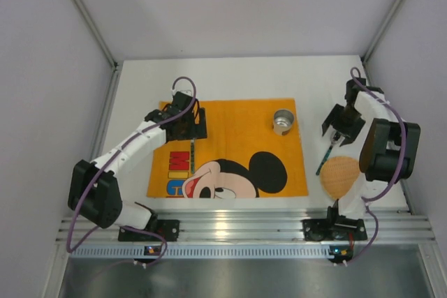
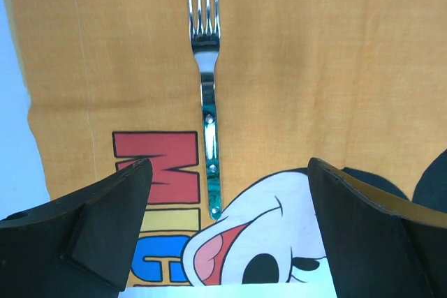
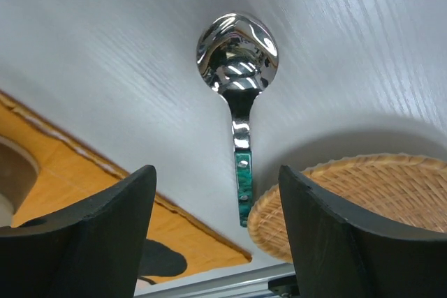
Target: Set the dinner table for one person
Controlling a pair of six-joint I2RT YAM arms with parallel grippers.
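The white worktop (image 1: 230, 78) fills the view, rail along its near edge; an orange mat (image 1: 237, 120) covers its middle; a wicker plate (image 1: 340, 176) lies by the right edge; the left jaws hang released over the fork (image 2: 208, 102); the right jaws, apart, straddle the spoon (image 3: 237, 68); cutlery placing seems in hand; next, pinch the spoon's handle squarely.

1. Left arm (image 1: 133, 143): white links, bulky black joint housings, and a purple cable (image 1: 183, 79) looping alongside.
2. Right arm (image 1: 385, 148): the same colours and cabling.
3. Left hand (image 1: 190, 130) and right hand (image 1: 340, 130): matte black, each with two broad wedge-shaped fingers (image 2: 105, 221).
4. Black base plates (image 1: 150, 229) at 6 o'clock, carrying small lights.
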